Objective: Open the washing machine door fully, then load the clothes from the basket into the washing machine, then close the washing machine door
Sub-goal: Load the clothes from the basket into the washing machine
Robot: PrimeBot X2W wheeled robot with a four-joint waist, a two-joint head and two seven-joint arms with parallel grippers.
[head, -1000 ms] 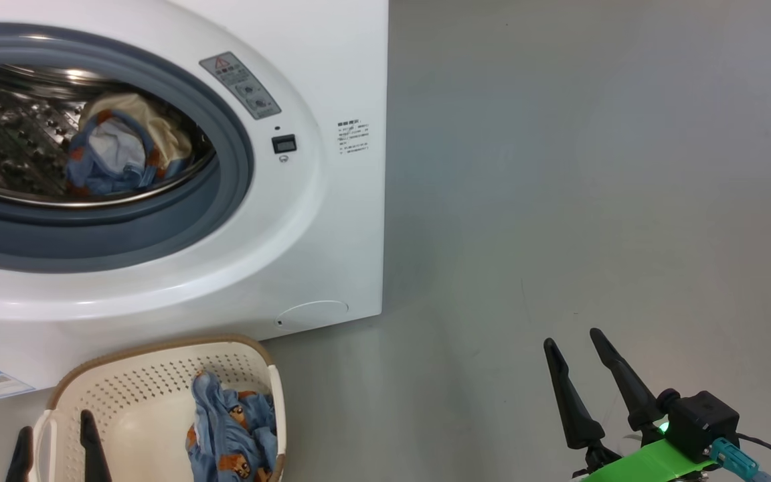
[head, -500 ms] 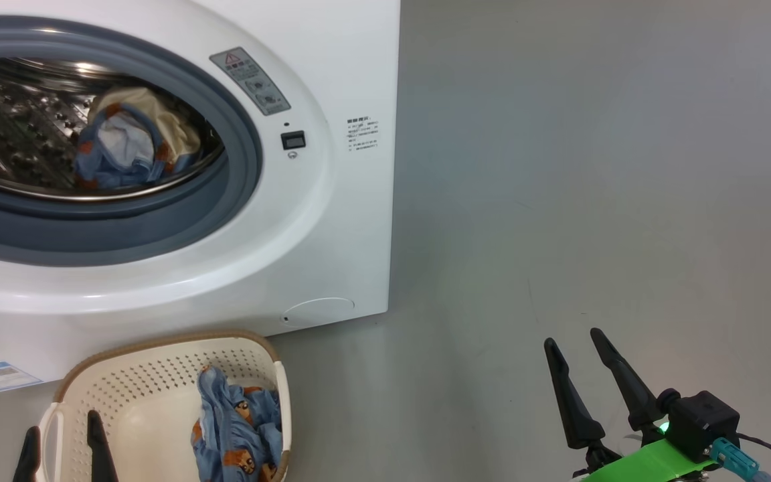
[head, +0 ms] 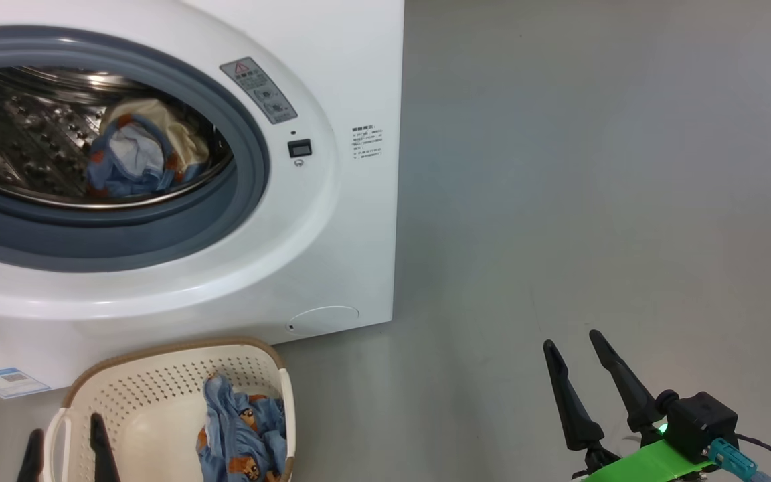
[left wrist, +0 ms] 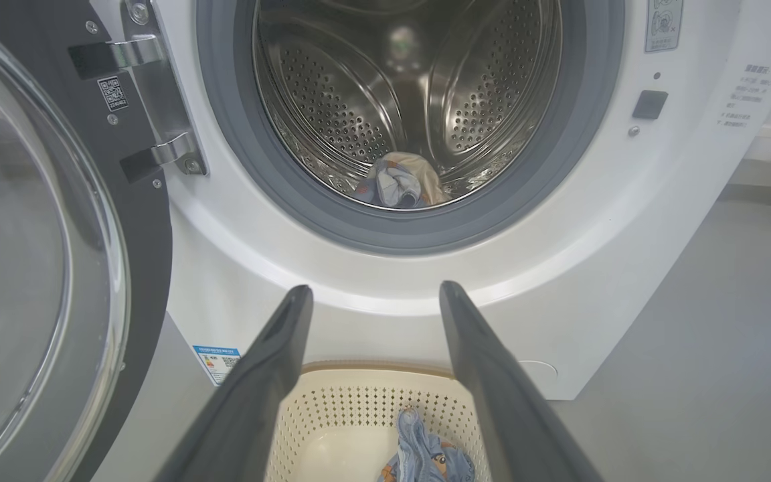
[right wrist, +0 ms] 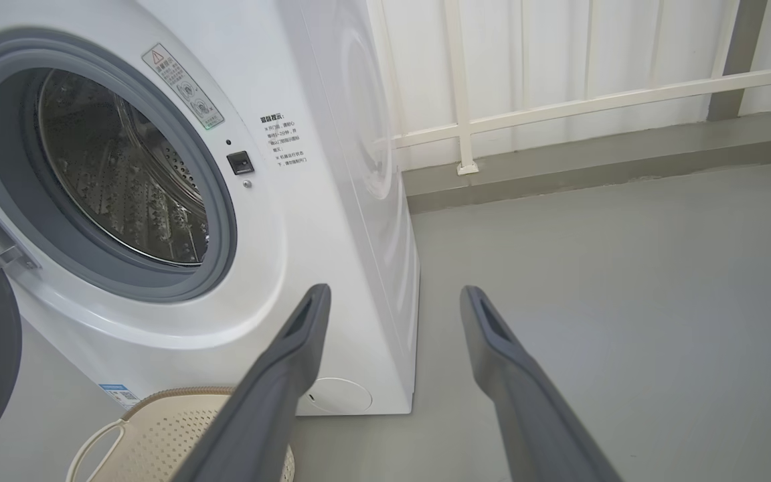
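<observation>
We hold our left gripper (left wrist: 375, 289) spread, empty, over the cream perforated plastic basket (left wrist: 359, 408); our right gripper (head: 571, 339) is spread too.

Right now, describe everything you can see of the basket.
The basket is rectangular cream plastic with perforated walls, a brown woven-look rim and loop handles. It stands upright on the grey floor before the washing machine, below the open drum. One crumpled light blue garment with orange-brown figures lies in its right half. The open left gripper hovers by its left handle.
</observation>
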